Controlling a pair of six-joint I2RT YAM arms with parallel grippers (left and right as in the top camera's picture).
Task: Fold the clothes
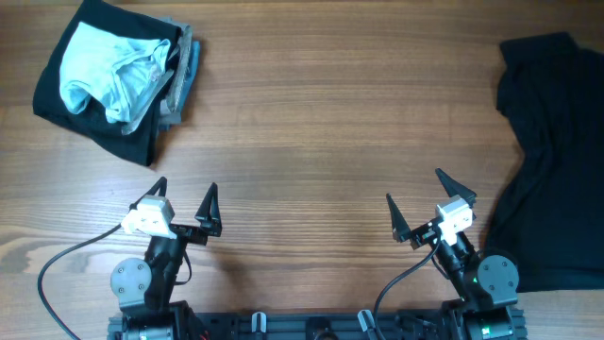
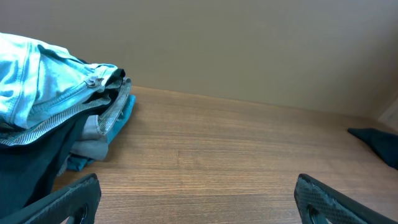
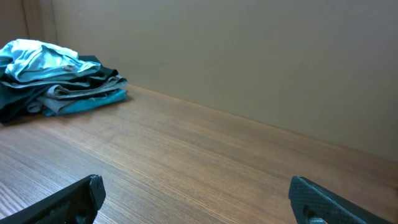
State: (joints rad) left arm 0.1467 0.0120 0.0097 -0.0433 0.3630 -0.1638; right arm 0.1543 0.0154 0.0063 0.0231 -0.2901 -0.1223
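Both sets of fingers are spread wide with nothing between them. Left gripper and right gripper hover over bare table, touching no cloth. Black garment lies rumpled, unfolded. Right gripper is near its inner edge but apart from it; left gripper is well apart from it. Pile of other clothes, pale blue on top, sits far across from the black garment. Judged step: the start, no fold made yet. Next move likely calls for the right gripper to reach the black garment's edge, pinch it, drag it to centre and spread it flat.
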